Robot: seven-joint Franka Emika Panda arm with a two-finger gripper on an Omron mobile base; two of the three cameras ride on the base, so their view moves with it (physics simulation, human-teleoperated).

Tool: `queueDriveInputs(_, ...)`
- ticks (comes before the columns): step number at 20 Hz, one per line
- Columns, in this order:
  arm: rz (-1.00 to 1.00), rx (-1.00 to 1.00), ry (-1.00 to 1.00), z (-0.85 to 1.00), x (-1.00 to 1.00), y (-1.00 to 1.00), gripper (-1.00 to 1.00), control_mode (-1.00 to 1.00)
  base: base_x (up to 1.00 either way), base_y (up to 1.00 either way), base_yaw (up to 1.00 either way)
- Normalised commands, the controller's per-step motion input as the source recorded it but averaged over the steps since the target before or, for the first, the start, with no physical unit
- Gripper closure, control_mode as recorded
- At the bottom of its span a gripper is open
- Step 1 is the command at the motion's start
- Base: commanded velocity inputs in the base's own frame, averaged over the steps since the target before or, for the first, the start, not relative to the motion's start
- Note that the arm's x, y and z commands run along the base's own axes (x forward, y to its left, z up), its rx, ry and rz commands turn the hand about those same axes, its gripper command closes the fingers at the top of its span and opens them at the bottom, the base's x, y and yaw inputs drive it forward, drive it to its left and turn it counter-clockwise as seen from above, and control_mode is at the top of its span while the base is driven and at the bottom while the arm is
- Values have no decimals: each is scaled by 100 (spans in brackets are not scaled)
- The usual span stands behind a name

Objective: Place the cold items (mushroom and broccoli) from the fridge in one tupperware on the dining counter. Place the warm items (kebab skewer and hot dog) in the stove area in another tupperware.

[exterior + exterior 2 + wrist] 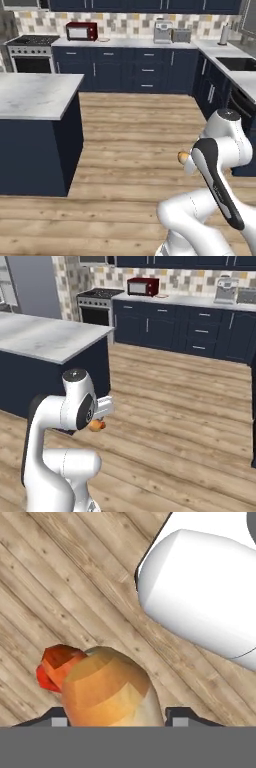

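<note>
Your gripper (116,719) grasping the hot dog (107,687), rounded tan bun, glossy red sausage tip, above plank wood floor (60,587)

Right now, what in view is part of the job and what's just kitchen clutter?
Job:
- hot dog, clamped in the gripper
- dining counter
- stove

Clutter:
- red microwave
- toaster
- sink

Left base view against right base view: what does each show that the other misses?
Left base alone: the sink and paper towel roll at far right. Right base alone: the grey fridge side behind the island. Shared: stove, red microwave, island counter, wood floor, and the hot dog at the gripper.
</note>
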Motion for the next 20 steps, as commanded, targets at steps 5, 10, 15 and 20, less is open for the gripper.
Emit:
queueDriveInputs(5, 0, 0, 0, 0, 0, 0, 100, 100, -100, 60, 0)
queueDriveInputs(10, 0, 0, 0, 0, 0, 0, 100, 100, -100, 57, 1)
queueDriveInputs(15, 0, 0, 0, 0, 0, 0, 100, 100, -100, 59, 6)
queueDriveInputs(20, 0, 0, 0, 0, 0, 0, 100, 100, -100, 58, 12)
